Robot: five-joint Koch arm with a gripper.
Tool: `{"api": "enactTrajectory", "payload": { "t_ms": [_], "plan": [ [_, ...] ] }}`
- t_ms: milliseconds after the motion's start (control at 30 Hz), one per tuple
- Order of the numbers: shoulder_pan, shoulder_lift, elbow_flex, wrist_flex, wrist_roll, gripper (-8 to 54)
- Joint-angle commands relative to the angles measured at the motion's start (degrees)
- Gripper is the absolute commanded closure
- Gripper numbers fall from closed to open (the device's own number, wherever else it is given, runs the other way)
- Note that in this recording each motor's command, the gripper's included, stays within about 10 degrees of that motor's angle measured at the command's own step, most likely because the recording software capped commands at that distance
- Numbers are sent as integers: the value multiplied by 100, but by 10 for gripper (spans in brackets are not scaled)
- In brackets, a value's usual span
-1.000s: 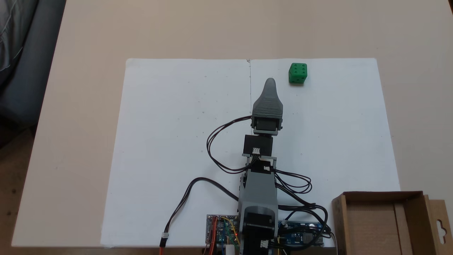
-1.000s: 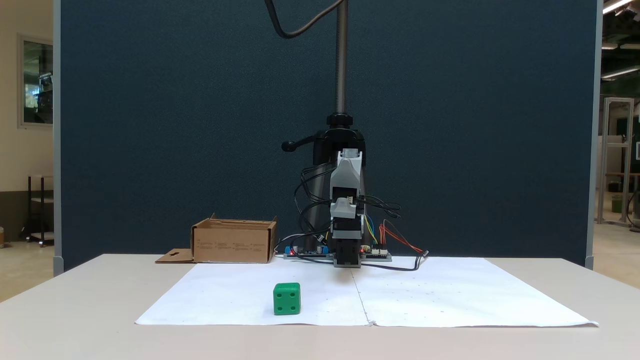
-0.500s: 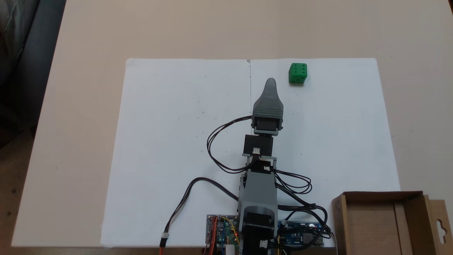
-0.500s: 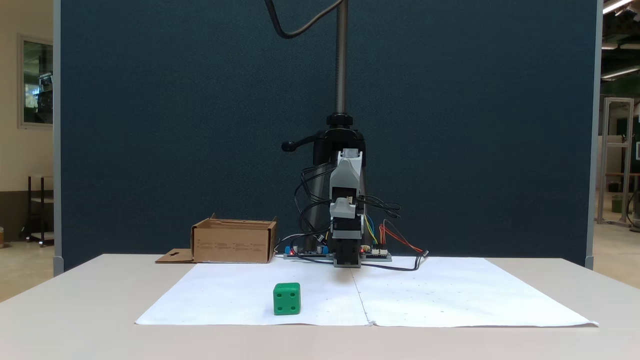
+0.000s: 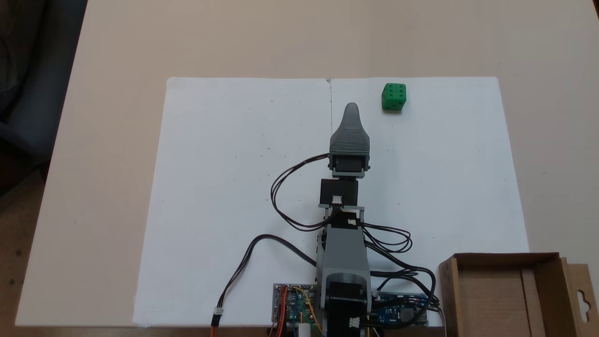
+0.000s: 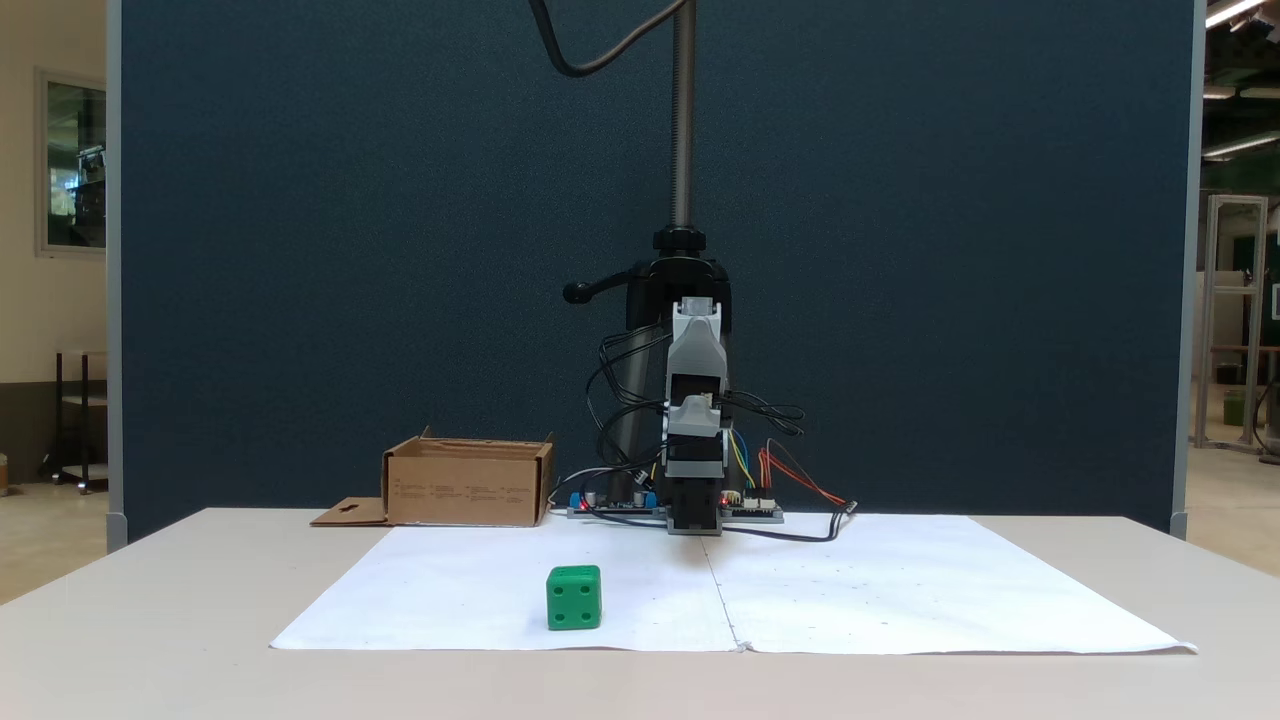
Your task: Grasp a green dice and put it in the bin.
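Behind the pale bench, a dark blue partition is filling the background of a fixed view, and a white paper sheet is covering the middle of the bench. On that sheet the green dice is sitting in the upper right of the top-down fixed view, near the sheet's far edge, showing six pips upward; in the fixed view facing the arm, the dice is resting in the lower centre-left, four pips facing the camera. The hand is pointing toward the top of the frame, just left of and slightly below the dice, apart from it; its jaws are lying one over the other, so I cannot tell whether they are wide or narrow. The bin is standing in the lower right corner of the top-down view, well apart from the dice, with its hang-hole flap sticking out to the right. Circuit boards and black cables are lying around the arm's base.
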Motion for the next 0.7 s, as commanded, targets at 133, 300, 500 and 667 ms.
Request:
{"api": "enactTrajectory", "payload": {
  "t_ms": [133, 300, 500, 667],
  "plan": [
    [-141, 650, 396, -352, 422, 3],
    [-369, 659, 396, -369, 413, 16],
    [-615, 624, 387, -308, 387, 25],
    [-563, 624, 387, 475, 378, 21]
  ]
}}
